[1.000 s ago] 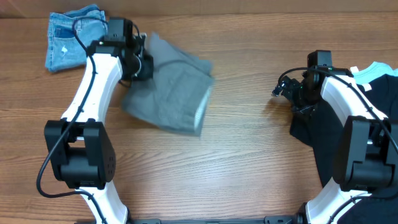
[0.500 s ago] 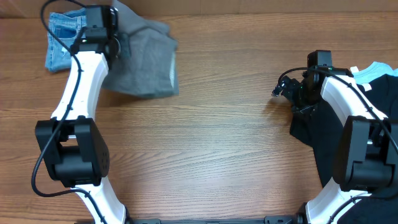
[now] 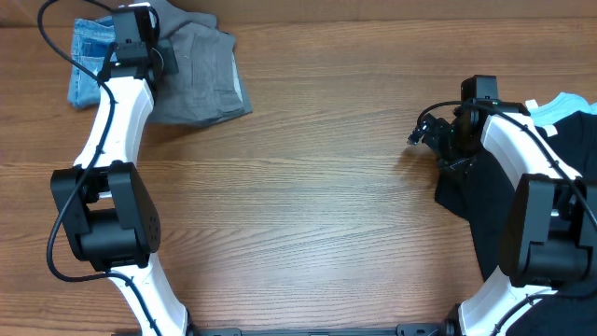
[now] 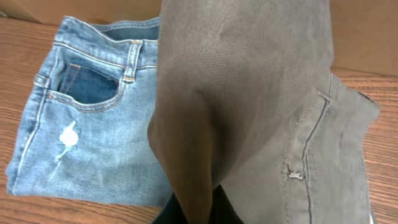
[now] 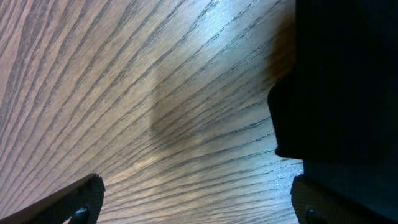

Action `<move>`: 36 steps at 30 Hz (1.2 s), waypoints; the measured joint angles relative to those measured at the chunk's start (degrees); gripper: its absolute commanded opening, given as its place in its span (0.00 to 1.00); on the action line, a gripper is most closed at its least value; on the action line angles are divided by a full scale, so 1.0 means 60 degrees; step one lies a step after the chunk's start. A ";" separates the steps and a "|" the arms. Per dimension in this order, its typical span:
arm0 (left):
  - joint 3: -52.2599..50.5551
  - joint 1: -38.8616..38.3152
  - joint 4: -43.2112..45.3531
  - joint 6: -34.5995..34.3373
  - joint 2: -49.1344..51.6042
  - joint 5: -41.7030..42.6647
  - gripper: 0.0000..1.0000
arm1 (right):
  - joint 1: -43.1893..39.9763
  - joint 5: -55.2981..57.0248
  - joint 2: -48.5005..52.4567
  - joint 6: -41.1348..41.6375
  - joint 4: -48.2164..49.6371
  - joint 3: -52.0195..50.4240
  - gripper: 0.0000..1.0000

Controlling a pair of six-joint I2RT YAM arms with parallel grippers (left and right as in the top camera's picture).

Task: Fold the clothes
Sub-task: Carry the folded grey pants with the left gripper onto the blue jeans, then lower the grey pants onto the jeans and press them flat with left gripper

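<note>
The grey shorts [image 3: 201, 79] lie folded at the table's far left, next to the blue denim shorts [image 3: 93, 65]. My left gripper [image 3: 149, 42] is shut on a pinched fold of the grey shorts [image 4: 249, 93], which hangs up in front of the wrist camera with the fingertips [image 4: 198, 208] hidden by the cloth. The denim shorts [image 4: 81, 130] lie flat just left of it. My right gripper [image 3: 431, 135] is open and empty over bare wood [image 5: 186, 112], at the edge of a black garment [image 5: 348, 81].
A pile of black clothing [image 3: 560, 187] with a teal piece [image 3: 564, 107] on top lies at the right edge under my right arm. The table's far edge runs right behind the shorts.
My left gripper has dragged the grey shorts left and away, from mid-left of the table to right beside the denim shorts. The right arm has not moved.
</note>
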 measured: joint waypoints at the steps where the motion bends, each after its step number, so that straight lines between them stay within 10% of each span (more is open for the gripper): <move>1: 0.0044 -0.0004 -0.0011 0.0000 0.0000 -0.0040 0.04 | 0.0000 0.0000 0.0000 0.0000 0.0000 0.0000 1.00; 36: 0.1020 0.1206 0.0215 0.0674 0.0248 -0.1180 0.04 | 0.0000 0.0004 0.0000 -0.0004 0.0000 0.0000 1.00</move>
